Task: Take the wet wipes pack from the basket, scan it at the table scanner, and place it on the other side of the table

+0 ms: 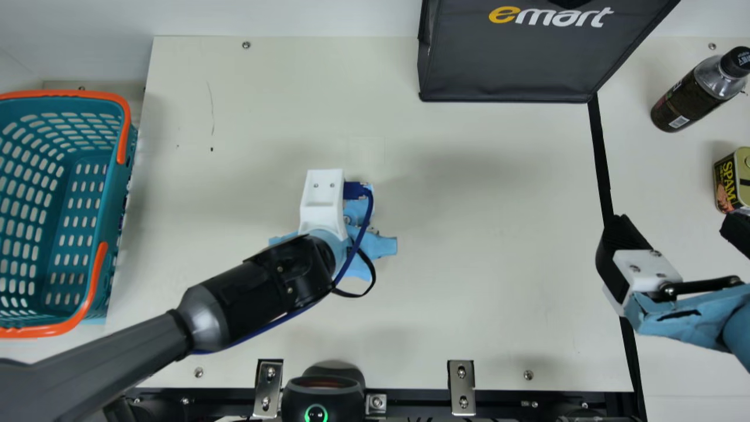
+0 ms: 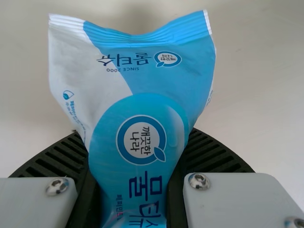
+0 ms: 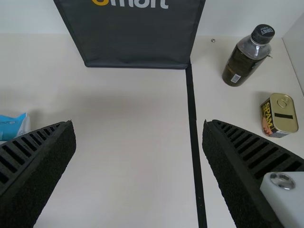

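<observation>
So the wet wipes pack (image 2: 142,95) is in the left gripper (image 1: 378,245) right now. In the left wrist view both ribbed fingers are clamped on the lower part of it, one on each side, and the wide crimped end sticks out past them. Its printed face is turned to that wrist camera, white on one side and blue across the rest. In the main view that arm reaches in over the middle of the table (image 1: 498,234), well apart from the scanner (image 1: 322,387) at the near edge, which has a green ring lit up.

Right gripper (image 1: 674,225) is holding nothing — fingers wide apart, over at the right by the black line (image 1: 600,152). From its own wrist cam that line runs between the two fingers, and a bit of the pack peeks in at the side.

As for the rest: teal basket (image 1: 121,193) with orange handles at the table's left, dark bag (image 1: 504,58) at the far side. Past the line there's a dark bottle (image 1: 691,97) standing with its cap on — and a can (image 1: 725,181) near it.
</observation>
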Robot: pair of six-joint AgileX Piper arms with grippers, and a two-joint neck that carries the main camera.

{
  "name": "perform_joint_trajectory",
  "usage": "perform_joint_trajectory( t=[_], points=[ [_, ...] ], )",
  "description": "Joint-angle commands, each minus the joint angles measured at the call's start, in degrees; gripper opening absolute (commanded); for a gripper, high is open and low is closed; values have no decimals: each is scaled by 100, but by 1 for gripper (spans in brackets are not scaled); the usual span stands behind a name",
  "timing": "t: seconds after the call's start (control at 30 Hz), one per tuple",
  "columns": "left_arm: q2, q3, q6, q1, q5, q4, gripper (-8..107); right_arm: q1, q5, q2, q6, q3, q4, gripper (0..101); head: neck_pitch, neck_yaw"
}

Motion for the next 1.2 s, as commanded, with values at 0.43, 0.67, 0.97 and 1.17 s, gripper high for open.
perform_joint_trajectory(
  t=[0.43,0.67,0.97,1.17],
  points=[
    [866,-1289,139,-96,137,-586,-8,0,0,0,0,0,0,95,-157,0],
    [1337,-1989,-193,-204,321,-660,-8,0,0,0,0,0,0,95,-157,0],
    [1854,-2686,-655,-343,582,-643,5,0,0,0,0,0,0,95,-157,0],
    [2073,-2965,-815,-406,742,-663,25,0,0,0,0,0,0,95,-157,0]
  ],
)
